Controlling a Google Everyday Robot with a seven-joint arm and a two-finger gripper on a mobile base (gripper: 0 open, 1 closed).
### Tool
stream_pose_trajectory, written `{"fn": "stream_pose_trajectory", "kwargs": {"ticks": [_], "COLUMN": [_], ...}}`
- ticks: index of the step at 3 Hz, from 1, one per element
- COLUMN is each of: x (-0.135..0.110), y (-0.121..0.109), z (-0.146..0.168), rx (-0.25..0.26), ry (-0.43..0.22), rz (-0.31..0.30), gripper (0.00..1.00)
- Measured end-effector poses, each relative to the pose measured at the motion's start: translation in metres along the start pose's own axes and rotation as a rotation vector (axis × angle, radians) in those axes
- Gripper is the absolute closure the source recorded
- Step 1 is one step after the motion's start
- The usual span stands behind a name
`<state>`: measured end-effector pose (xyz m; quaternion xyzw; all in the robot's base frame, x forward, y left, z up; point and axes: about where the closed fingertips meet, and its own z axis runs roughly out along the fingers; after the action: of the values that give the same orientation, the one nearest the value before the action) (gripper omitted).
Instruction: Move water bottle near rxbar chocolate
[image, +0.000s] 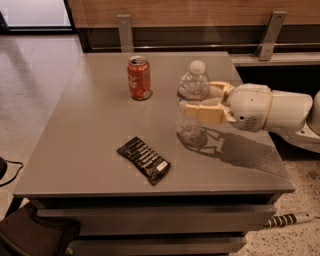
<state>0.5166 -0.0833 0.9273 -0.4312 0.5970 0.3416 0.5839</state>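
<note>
The tool (196, 99) holds the bottle (192, 84) tight, but the snack bar (144, 160) lies out past its tips, not close yet.

I log three items on the table (90, 140). Soda can (139, 78) stands at the rear, left of centre. Water bottle (192, 102) is upright to the can's front-right. Gripper (196, 98) comes in from the right, one finger before and one behind the bottle, clasping it. Rxbar chocolate (144, 160) lies flat near the front edge, front-left of the bottle and apart from it.
</note>
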Motion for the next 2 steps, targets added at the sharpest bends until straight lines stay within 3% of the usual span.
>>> {"fn": "stream_pose_trajectory", "kwargs": {"ticks": [2], "x": [0.002], "y": [0.022], "z": [0.015], "rx": [-0.093], "ry": [-0.041], "rz": [0.036], "gripper": [1.00]}}
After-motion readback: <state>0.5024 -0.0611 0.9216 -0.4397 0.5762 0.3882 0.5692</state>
